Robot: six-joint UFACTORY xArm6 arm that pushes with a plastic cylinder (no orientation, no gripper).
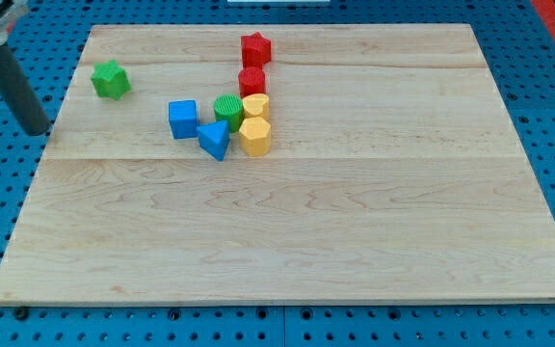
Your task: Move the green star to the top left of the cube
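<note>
1. The green star-shaped block [111,79] lies in the upper left of the frame on the pale wooden tabletop [287,241], well apart from the other blocks.
2. The blue cube [183,119] sits to its lower right, touching or just beside a blue triangular block [214,140] and a green cylinder [228,110].
3. A red star [255,48], red cylinder [251,80] and yellow heart-shaped and hexagonal blocks [255,136] stack up the frame beside them.
4. My tip [37,130], the tool, is a bare dark rod grasping nothing; it is moving at the tabletop's left edge, lower left of the green star.
5. Risk: the star is already upper left of the cube, so a firm push could overshoot into the cube or cluster; an off-centre push may spin it aside.
</note>
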